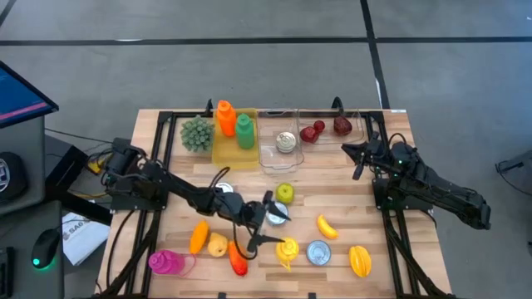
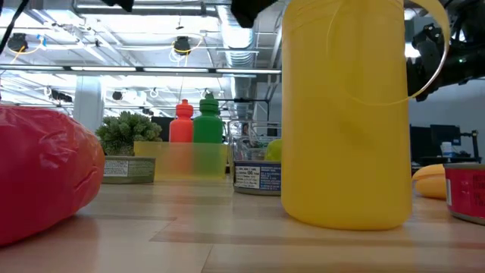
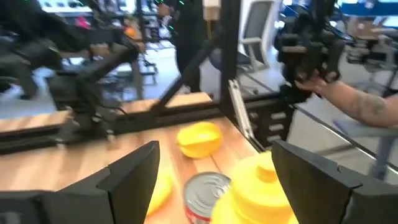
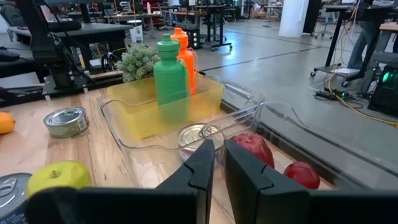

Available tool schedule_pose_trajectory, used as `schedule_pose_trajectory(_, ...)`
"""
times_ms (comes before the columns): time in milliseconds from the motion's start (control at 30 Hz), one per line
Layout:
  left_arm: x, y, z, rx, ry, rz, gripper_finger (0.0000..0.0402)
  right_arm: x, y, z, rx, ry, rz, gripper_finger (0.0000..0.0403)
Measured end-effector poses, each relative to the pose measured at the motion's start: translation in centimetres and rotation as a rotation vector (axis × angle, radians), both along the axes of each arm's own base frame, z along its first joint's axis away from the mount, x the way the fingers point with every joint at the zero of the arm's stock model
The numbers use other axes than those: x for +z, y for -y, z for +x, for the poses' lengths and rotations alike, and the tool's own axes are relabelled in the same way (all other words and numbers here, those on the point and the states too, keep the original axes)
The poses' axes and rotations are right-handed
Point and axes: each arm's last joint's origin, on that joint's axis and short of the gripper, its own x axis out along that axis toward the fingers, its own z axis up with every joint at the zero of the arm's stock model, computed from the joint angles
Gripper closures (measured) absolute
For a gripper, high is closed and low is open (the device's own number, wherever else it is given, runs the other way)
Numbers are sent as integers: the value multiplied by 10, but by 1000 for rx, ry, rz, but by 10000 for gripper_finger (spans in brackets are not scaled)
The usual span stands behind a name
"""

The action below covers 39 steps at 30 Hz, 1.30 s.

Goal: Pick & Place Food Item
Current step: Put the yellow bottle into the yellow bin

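Hand positions are read first from the high view: the left hand is spread apart over the near middle of the surface, with nothing between its fingers. Just to its right and slightly nearer stands a yellow bottle, beside a tin can; another can lies just beyond the fingers. The yellow bottle is judged the likely item, though this cannot be confirmed. The right hand is parked at the far right, well apart from those items, so the left arm is the nearer one. A clear tray and a yellow tray sit at the far edge.

From the low view, the yellow bottle is shown upright, its long axis vertical, which the overhead view hides; neither hand can be made out clearly.

By the left wrist view, the fingers are shown wide apart, with the yellow bottle and tin can framed between them but untouched.

By the right wrist view, the right hand is shown pressed together, facing the clear tray.
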Motion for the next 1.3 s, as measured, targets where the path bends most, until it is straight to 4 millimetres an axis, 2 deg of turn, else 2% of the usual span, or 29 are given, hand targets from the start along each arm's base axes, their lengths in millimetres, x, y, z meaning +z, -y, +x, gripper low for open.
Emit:
schedule_pose_trajectory(200, -1, 9, 2, -53, -14, -43, 105, -2, 0, 0, 0, -21, 11, 370)
schedule_pose_trajectory(467, -1, 10, 2, -52, -19, -62, 103, -2, 0, 0, 0, -22, 11, 370)
schedule_pose_trajectory(767, -27, 19, 22, -63, -44, -74, 103, -2, 0, 0, 0, -23, 10, 370)
schedule_pose_trajectory(1300, -29, 19, 23, -75, -71, -94, 114, -4, 0, -1, 1, -38, 11, 370)
